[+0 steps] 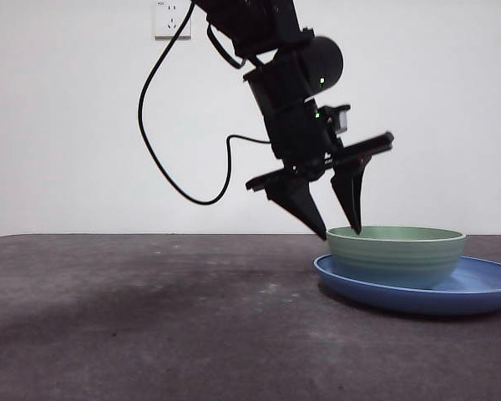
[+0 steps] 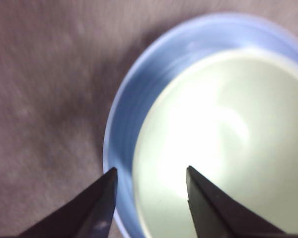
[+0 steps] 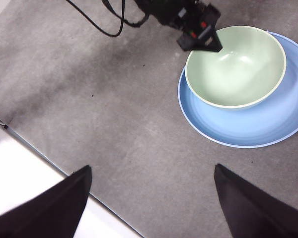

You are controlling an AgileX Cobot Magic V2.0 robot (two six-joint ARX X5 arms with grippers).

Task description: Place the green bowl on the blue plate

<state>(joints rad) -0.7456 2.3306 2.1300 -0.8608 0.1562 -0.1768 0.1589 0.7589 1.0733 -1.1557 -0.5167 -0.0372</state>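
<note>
The green bowl [image 1: 397,255] sits inside the blue plate [image 1: 484,294] at the right of the table. My left gripper [image 1: 341,227] is open and straddles the bowl's near-left rim, one jaw outside and one inside, not closed on it. The left wrist view shows the green bowl [image 2: 223,144] and blue plate [image 2: 134,114] right under the open left gripper [image 2: 150,173]. In the right wrist view the green bowl [image 3: 236,64] rests on the blue plate [image 3: 248,124], off-centre toward the left arm. My right gripper [image 3: 151,171] hangs open high above the table, far from both.
A dark grey table [image 1: 150,317] stretches left of the plate. A black cable [image 1: 163,142] loops down from the left arm. A white wall socket [image 1: 172,18] is on the back wall. The table's white edge [image 3: 25,183] shows in the right wrist view.
</note>
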